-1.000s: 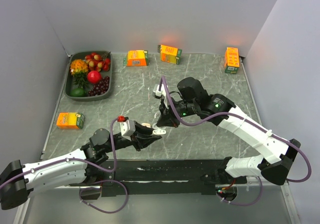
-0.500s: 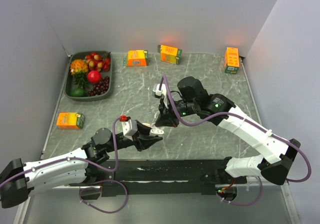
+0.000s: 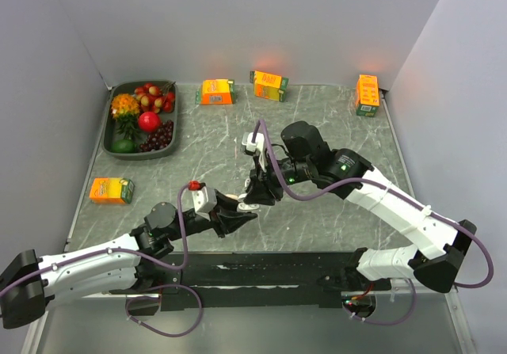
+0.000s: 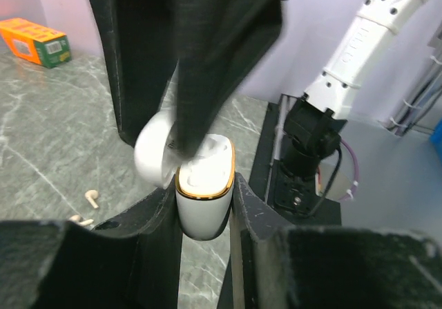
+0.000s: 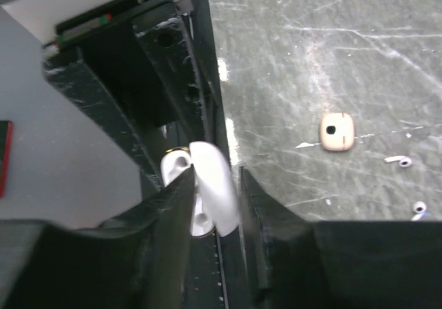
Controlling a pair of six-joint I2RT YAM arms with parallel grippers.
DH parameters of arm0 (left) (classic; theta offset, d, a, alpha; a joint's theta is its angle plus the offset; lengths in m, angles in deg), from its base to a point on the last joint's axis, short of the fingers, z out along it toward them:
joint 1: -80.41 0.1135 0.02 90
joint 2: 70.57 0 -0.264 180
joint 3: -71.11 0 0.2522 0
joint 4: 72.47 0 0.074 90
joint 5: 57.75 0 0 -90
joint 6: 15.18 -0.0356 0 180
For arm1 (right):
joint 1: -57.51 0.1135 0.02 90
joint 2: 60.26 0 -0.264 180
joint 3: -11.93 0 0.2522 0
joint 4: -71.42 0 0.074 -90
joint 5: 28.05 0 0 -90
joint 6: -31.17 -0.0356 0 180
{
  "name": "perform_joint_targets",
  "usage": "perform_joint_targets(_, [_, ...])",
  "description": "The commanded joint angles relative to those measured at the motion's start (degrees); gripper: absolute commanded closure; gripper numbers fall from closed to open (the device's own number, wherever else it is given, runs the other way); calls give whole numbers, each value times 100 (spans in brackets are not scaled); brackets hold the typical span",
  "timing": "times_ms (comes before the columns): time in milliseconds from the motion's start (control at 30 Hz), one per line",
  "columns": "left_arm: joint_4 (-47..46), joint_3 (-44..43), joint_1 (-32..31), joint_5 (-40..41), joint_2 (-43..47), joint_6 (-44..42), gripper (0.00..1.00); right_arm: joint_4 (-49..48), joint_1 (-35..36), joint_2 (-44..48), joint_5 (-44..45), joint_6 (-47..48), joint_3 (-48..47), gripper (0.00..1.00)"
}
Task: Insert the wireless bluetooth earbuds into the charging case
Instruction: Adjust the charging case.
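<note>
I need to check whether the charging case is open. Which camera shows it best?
Left wrist: the charging case stands upright between the left fingers, gold rim showing, lid hinged open. Right wrist shows mainly its lid edge-on between the right fingers; top external shows only a small white speck.

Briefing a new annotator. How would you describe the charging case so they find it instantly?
Start at the near middle of the grey marble table. The charging case stands upright there, pinched in the left tool: small, white, gold-rimmed, lid open, unlike the boxy orange cartons.
</note>
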Motion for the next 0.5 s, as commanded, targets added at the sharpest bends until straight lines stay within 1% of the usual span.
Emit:
perform_joint_targets(0, [-654, 149, 40, 454, 4, 150, 99, -195, 50, 157, -206, -333, -270, 55])
perform_joint_targets(133, [-768, 220, 40, 569, 13, 221, 99, -143, 58, 148, -180, -359, -384, 52])
perform_joint_targets(167, [-812, 228, 40, 595, 13, 273, 99, -151, 58, 165, -180, -394, -402, 45])
perform_joint_targets(267, [-952, 316, 40, 701, 21, 396, 99, -187, 58, 209, -119, -464, -481, 42])
perform_joint_targets(367, [-1075, 378, 31, 798, -5, 572, 99, -160, 58, 236, 145, -482, -517, 43])
perform_joint_targets(467, [-1260, 413, 31, 815, -75, 704, 99, -152, 58, 219, 216, -439, -429, 47])
